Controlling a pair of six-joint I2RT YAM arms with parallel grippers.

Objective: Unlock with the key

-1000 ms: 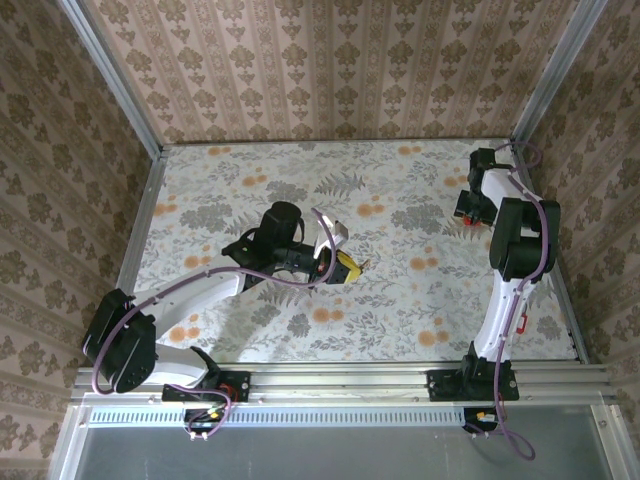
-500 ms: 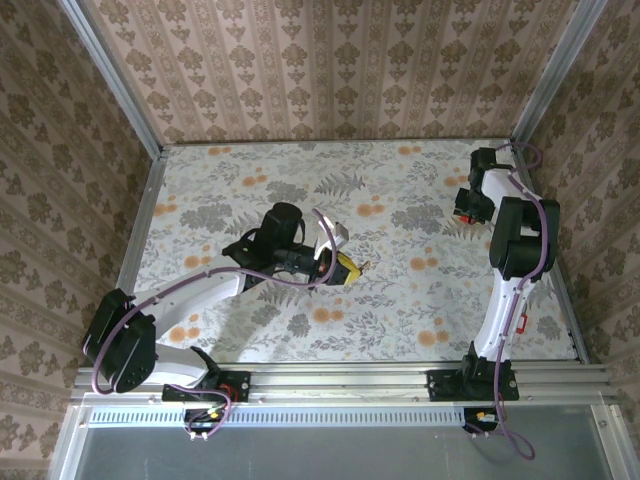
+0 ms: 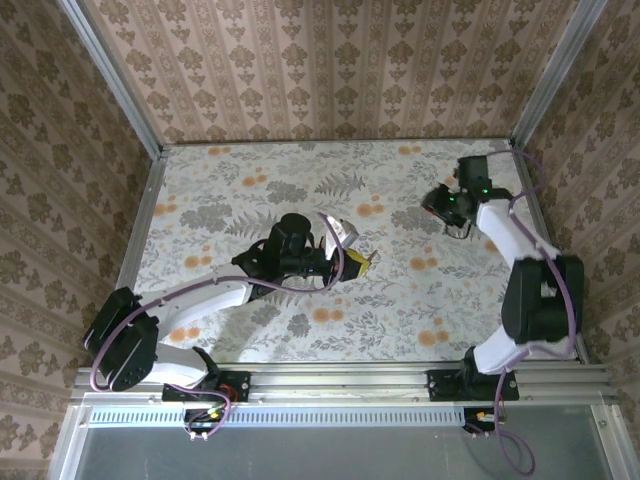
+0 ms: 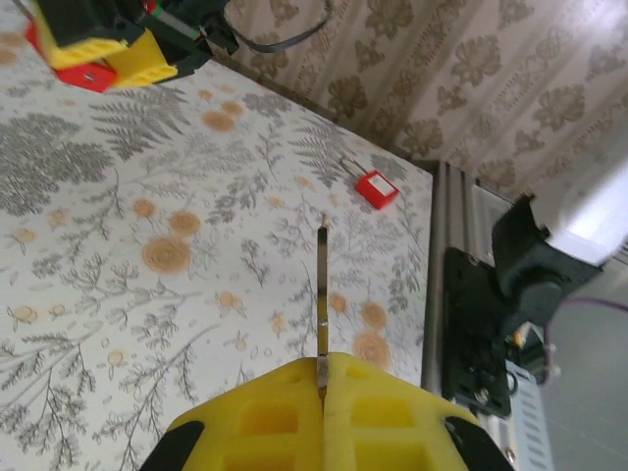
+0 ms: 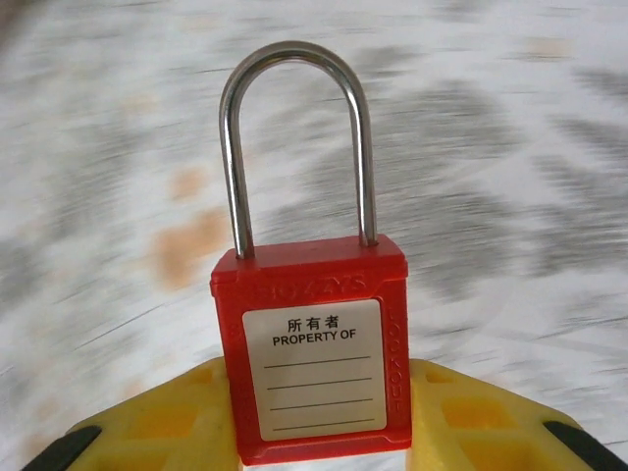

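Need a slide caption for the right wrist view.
Right gripper holds a red padlock upright by its base.

Blurred table [image 5: 530,128] behind padlock [image 5: 314,363]; no key in view.

A red safety padlock [image 5: 312,343] stands upright, clamped at its lower body by the right gripper [image 5: 316,427], whose yellow fingers [image 5: 167,427] press against it from 7 and 5 o'clock. Its closed steel shackle [image 5: 294,49] arches toward 12 o'clock, and a white label [image 5: 314,368] on the face reads "所有者 PROPERTY OF" above four blank lines. Behind it the floral table [image 5: 510,147] is motion-blurred, with an orange blotch at 9 o'clock of the shackle.
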